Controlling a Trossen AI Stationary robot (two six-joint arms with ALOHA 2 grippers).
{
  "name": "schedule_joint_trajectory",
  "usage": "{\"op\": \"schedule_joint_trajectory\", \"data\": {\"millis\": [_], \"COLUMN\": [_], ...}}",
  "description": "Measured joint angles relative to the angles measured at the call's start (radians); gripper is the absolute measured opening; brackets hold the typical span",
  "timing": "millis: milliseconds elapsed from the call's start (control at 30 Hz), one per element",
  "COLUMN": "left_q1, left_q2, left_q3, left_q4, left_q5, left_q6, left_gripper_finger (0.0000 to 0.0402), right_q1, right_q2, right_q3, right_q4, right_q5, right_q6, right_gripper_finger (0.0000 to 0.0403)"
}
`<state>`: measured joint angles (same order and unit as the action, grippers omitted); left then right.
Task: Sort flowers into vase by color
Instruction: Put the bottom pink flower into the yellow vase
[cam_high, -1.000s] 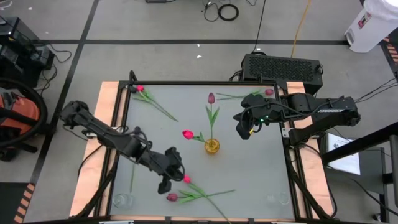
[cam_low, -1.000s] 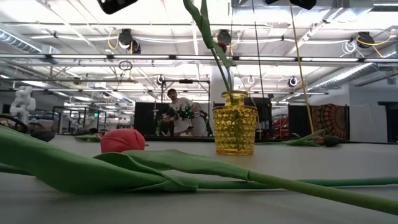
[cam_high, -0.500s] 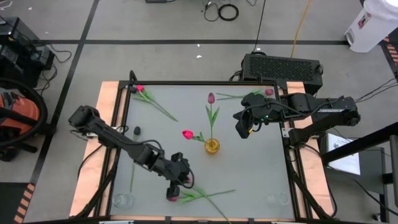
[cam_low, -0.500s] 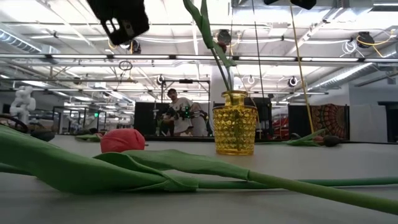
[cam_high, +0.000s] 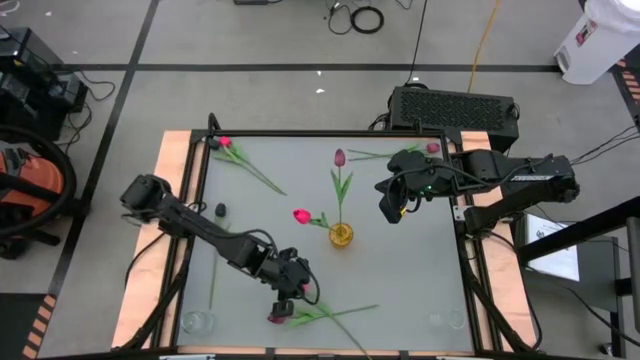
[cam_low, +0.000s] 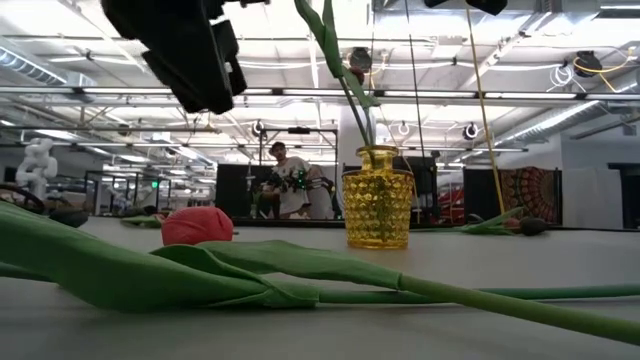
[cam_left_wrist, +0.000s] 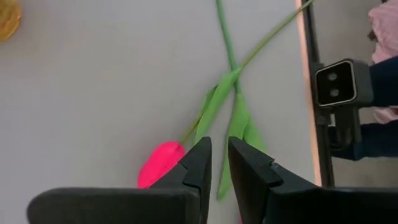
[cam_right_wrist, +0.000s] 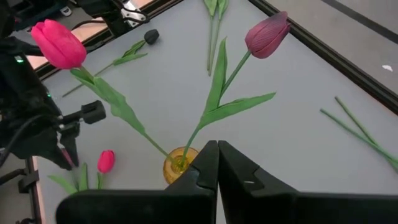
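Pink tulip (cam_high: 278, 317) lies at the table's (cam_high: 420, 270) front edge under the slightly parted left end effector (cam_high: 290, 300). Right end effector (cam_high: 389, 212) hangs closed, empty, beside the yellow vase (cam_high: 341, 235).

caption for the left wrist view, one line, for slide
Left end effector, fingers slightly apart, poised over a pink tulip and crossed green stems near the table edge.

Robotics lab in a large industrial hall, grey table (cam_high: 400, 270) in a black metal frame on a taped concrete floor (cam_high: 280, 90), exposed ceiling trusses (cam_low: 480, 95) with strip lights, person (cam_low: 290, 185) at distant workstations
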<state>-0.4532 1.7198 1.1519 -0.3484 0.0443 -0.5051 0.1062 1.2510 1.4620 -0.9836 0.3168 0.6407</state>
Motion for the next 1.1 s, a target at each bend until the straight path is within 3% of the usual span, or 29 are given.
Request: {"op": "schedule_joint_trajectory", "data": {"millis": [200,600,900,1100], "left_q1": [0.015,0.026,0.037,0.037], "left_q2": [0.04,0.079,0.102,0.101], "left_q3": [0.0,0.0,0.0,0.0], "left_q4": [0.03,0.059,0.066,0.07], "left_q5": [0.072,0.075,0.054,0.029], "left_q6": [0.032,0.155,0.173,0.181], "left_gripper_finger": [0.0061,0.0063,0.0124,0.0137], "right_q1": [0.0,0.0,0.0,0.0], "right_q2": [0.0,0.0,0.0,0.0], "right_q3": [0.0,0.0,0.0,0.0], "right_q4": [0.0,-0.001,-0.001,-0.001], "right_q5": [0.0,-0.004,-0.009,-0.009], "right_q6": [-0.023,-0.032,-0.032,-0.032], "right_gripper_finger": [0.0,0.0,0.0,0.0]}}
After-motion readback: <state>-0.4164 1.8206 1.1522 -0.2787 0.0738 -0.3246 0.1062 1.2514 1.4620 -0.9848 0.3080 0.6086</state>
